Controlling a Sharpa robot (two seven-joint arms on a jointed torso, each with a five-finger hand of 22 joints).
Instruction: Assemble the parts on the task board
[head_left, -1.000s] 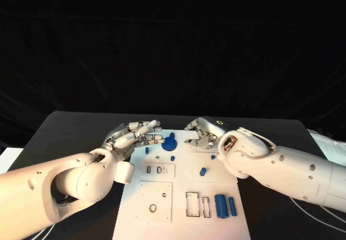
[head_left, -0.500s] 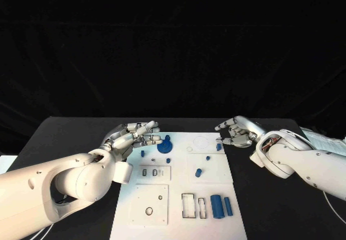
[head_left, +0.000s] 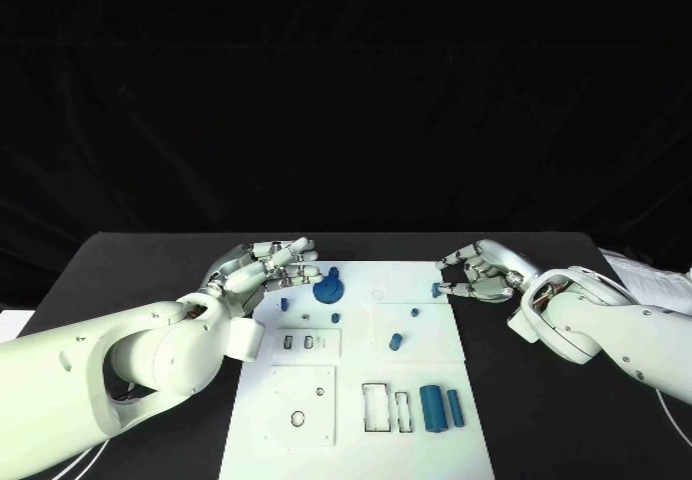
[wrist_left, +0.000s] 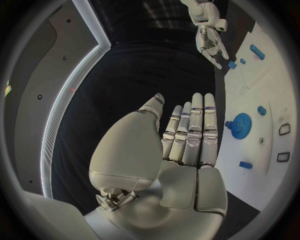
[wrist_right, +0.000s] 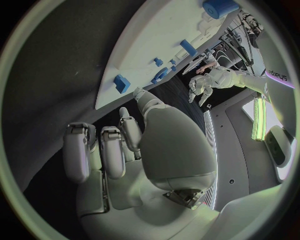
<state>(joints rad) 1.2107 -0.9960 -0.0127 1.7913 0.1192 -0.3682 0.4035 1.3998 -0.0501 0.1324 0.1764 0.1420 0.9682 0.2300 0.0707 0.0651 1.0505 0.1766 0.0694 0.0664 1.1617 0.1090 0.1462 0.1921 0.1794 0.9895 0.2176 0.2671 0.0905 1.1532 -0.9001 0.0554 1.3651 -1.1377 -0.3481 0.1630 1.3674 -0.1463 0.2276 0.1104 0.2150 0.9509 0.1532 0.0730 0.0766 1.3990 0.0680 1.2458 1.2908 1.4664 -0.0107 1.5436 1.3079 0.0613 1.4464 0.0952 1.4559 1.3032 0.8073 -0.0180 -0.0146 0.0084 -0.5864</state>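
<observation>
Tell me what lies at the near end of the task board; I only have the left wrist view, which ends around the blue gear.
Observer: In the head view, two blue cylinders lie side by side near the task board's near right corner.
Operator: Anything beside them?
Observer: Two rectangular slots, nothing blue in them.
Operator: Is the right hand carrying a part?
Observer: The right wrist view shows the right hand with nothing in it; a small blue part lies on the board close by.
</observation>
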